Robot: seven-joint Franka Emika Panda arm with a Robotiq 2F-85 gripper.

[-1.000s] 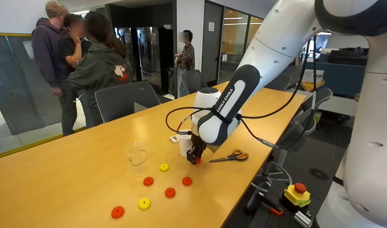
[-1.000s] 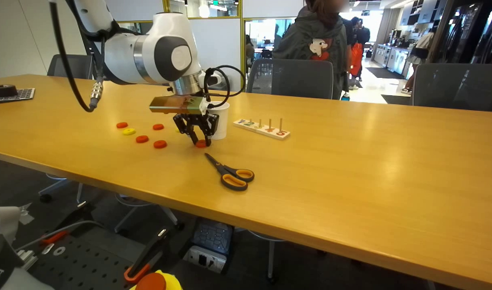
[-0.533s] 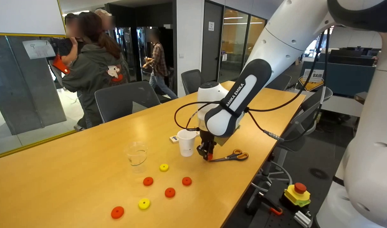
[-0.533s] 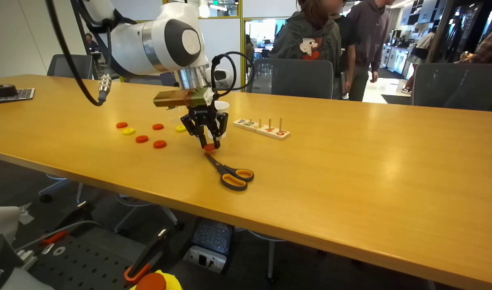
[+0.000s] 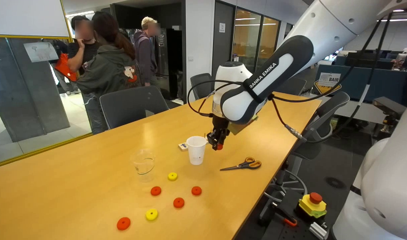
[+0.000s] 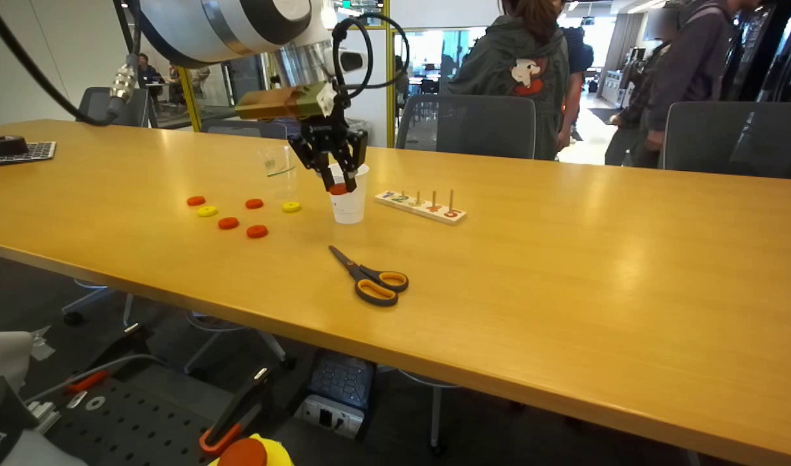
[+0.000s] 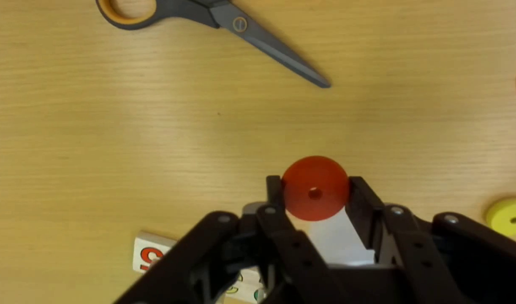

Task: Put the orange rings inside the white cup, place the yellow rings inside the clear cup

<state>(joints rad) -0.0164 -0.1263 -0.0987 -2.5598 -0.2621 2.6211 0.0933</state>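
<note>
An orange ring (image 7: 315,182) is held above the table (image 5: 73,180), near the white cup (image 5: 196,152).
The gripper (image 6: 339,186) is clamped on the ring's opposite edges, probably so that it can fall cleanly. The cup stands upright, mouth upward, I suppose for receiving; four more orange rings (image 5: 179,202) lie apart.

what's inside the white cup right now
In an exterior view, the white cup shows only its upper inner wall; its front covers the bottom, so anything there can't be seen. The gripper holds an orange ring outside the cup.
</note>
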